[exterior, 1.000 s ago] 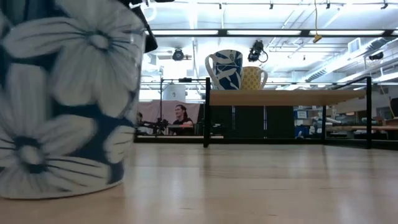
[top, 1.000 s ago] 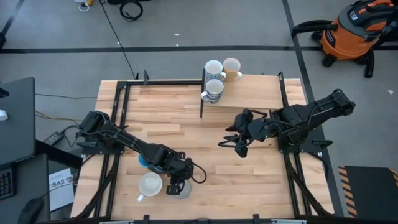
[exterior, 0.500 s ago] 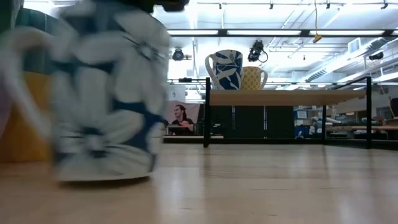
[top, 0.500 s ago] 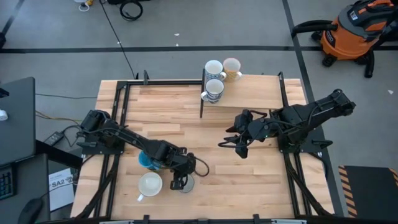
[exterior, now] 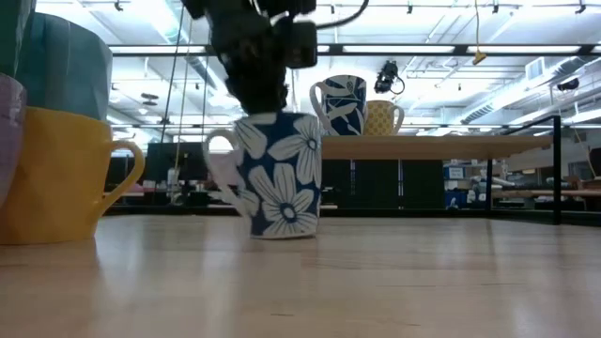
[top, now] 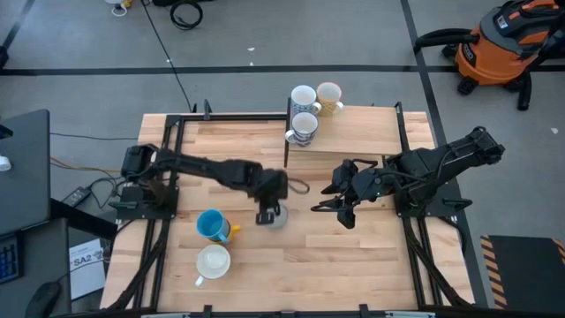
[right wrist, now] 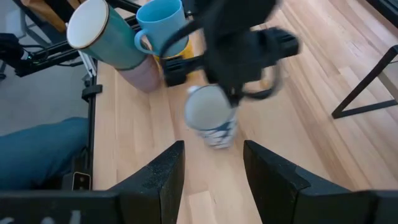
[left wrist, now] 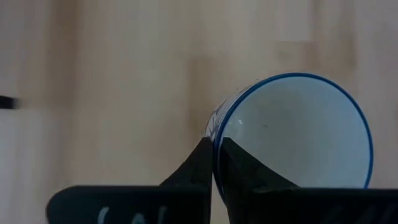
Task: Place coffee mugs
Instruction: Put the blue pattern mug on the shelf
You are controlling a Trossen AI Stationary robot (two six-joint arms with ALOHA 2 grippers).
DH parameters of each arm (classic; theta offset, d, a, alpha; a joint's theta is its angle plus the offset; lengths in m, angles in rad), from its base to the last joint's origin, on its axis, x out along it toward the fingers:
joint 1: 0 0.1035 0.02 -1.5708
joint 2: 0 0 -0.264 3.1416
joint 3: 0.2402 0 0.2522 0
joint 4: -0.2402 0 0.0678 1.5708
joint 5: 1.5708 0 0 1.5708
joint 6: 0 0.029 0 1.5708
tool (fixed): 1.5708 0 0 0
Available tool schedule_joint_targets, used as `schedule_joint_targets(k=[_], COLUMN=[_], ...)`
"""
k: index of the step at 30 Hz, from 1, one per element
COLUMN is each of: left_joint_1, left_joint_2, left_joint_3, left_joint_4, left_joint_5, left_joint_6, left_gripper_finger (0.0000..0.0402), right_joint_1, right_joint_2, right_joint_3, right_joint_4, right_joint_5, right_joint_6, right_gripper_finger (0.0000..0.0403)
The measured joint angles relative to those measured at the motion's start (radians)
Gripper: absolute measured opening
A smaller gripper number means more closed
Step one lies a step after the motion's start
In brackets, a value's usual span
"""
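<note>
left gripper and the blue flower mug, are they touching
Touching. In the left wrist view the left gripper has its fingers pinched shut on the rim of the blue flower mug, one inside, one outside.

- A robotics lab or workshop — not a home. The butcher-block table (top: 238,177) sits in a black metal frame on a bare grey floor marked with dark tape lines.
- An orange shop vacuum (top: 505,42) stands off to one side, and loose cables (top: 185,12) lie on the floor.
- Across the table the low view shows an open industrial ceiling — long strip lights (exterior: 394,49), exposed ducts and rails.
- Further back stand more benches and black frames with gear on them.
- A monitor edge (top: 22,168) flanks the table.
</note>
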Motion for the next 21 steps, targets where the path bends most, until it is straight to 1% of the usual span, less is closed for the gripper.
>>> schedule_joint_targets(k=[5,10,18,21], left_joint_1=[0.092,0.149,0.169,0.167], left_joint_2=[0.000,-0.001,-0.001,-0.001], left_joint_3=[0.002,0.002,0.002,0.002], left_joint_4=[0.006,0.027,0.032,0.032], left_joint_5=[-0.022,-0.048,-0.051,-0.053], left_joint_6=[0.114,0.191,0.239,0.241], left_gripper_finger=[0.0020,0.0020,0.0021,0.0032], right_joint_1=[0.000,0.000,0.000,0.000], right_joint_2=[0.000,0.000,0.000,0.000], right_joint_3=[0.000,0.000,0.000,0.000], right_joint_4=[0.000,0.001,0.002,0.003], right_joint_5=[0.000,0.000,0.001,0.002], right_joint_6=[-0.009,-0.029,-0.032,-0.034], right_gripper_finger=[0.0170,0.0170,0.0170,0.0170])
